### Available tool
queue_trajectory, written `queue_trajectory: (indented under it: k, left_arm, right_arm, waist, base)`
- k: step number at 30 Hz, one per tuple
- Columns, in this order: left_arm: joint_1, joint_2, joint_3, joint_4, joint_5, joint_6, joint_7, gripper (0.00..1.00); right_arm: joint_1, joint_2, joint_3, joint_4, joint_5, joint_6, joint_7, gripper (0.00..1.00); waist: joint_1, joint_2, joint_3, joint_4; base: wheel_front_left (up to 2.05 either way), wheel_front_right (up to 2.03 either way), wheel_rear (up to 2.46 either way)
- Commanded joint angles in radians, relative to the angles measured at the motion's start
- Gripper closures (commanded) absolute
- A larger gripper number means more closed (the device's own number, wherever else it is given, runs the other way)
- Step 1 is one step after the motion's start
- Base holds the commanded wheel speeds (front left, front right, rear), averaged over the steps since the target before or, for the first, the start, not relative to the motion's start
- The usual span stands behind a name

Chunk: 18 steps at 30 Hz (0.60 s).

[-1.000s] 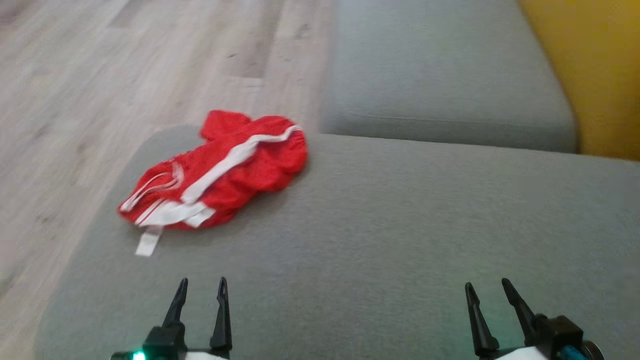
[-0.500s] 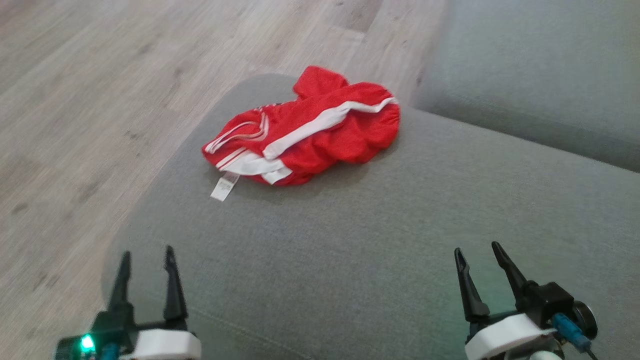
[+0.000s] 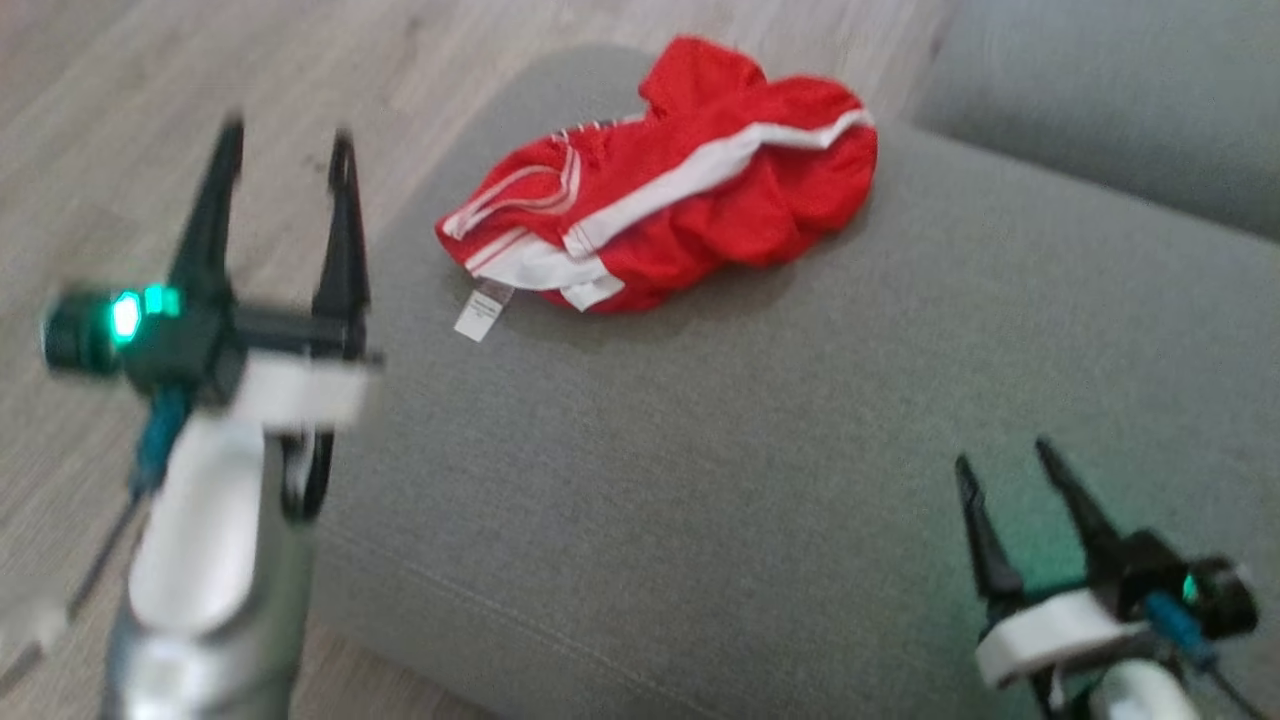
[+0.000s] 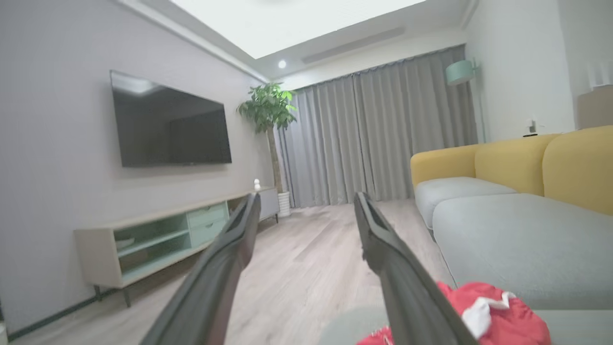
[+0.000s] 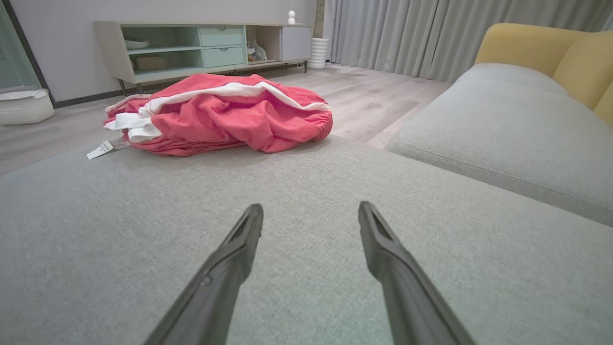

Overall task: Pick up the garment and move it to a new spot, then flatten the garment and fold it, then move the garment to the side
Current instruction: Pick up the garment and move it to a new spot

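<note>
Grey sofa cushion (image 3: 700, 480) is my work surface, and the garment (image 3: 690, 210) lies bunched at its twelve o'clock end, close to the rounded corner where the cushion falls away to the wooden floor (image 3: 110, 130).

That corner is my main worry. If I come in from six o'clock and shove instead of pinching, I judge the heap could slide over the edge and onto the boards. A shallow pinch is the other risk. The pile is several loose layers, so the fingers may catch only the top fold or the white band (image 3: 700, 175), and the rest would trail and twist as I lift. The care label (image 3: 482, 310) sticking out at the heap's seven o'clock is a tempting but poor handle. Diving too deep could snag the cushion's weave.

The garment is red, soft and limp, probably sports shorts. One broad white band crosses it from seven to two o'clock, thin white stripes sit on its nine o'clock side, and a gathered hem bulges at three o'clock. Nothing is flat yet. It is humped and creased, with the label lying on the cushion.

Further out, the left gripper (image 3: 287, 135) hangs raised at the heap's eight o'clock, over the cushion's edge, blurred, with its fingers spread wide and nothing between them. The right gripper (image 3: 1004, 455) sits low at five o'clock, well apart from the cloth, equally wide and empty. A second grey cushion (image 3: 1100, 100) lies at two o'clock.
</note>
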Motion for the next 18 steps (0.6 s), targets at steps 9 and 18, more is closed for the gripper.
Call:
queue_trajectory:
  k: [9,18]
  left_arm:
    - [-0.475,0.03,-0.124,0.282,-0.04,-0.046,0.041,0.0]
    - [-0.725,0.034,-0.24,0.65,-0.173,-0.049,0.182,0.0]
  right_arm:
    - [-0.168,-0.106,0.037,-0.067,-0.01,0.008,-0.014,0.0]
    - [-0.214,-0.149,0.023,-0.107,-0.01,0.008,-0.014,0.0]
  waist:
    - [0.0,0.0,0.248,-0.204]
    - [0.0,0.0,0.374,-0.33]
  base:
    - [0.0,0.0,0.0]
    - [0.0,0.0,0.0]
